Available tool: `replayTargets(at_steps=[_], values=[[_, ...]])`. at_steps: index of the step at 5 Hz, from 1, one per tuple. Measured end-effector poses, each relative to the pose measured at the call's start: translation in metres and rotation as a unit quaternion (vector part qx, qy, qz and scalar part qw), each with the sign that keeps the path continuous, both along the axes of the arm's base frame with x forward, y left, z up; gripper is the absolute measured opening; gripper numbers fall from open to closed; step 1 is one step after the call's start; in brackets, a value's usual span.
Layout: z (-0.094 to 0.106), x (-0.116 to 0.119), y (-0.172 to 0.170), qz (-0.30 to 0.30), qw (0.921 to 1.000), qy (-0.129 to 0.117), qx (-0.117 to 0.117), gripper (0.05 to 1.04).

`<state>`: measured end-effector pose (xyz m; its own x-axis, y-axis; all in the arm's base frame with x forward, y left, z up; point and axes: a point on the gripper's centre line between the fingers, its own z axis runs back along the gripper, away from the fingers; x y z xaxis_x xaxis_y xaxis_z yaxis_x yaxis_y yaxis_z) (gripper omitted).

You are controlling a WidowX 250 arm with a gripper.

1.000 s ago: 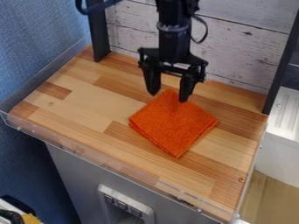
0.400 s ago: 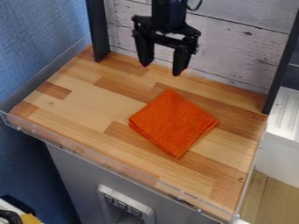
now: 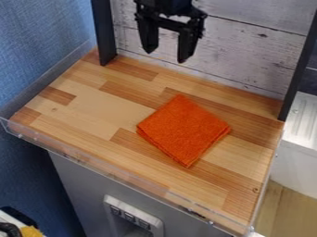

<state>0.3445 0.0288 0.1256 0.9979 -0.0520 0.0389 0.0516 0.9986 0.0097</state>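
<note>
Orange cloth (image 3: 184,131), folded, lies right of centre on the wooden counter (image 3: 93,109), bare wood all around it. Your gripper (image 3: 166,55), spread wide and holding nothing, hangs beyond it. A clear rail (image 3: 133,182) edges the near side; dark posts (image 3: 104,32) and whitewashed boards (image 3: 248,51) bound the back.

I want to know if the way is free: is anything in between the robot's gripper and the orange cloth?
Nothing visible stands between them. The open gripper hangs above and behind the folded orange cloth, which lies flat on the wooden surface.
</note>
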Motion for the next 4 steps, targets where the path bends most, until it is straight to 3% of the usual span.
replayTargets(at_steps=[4], values=[[0.0057, -0.004, 0.0135, 0.019, 0.9997, 0.013, -0.004, 0.999]])
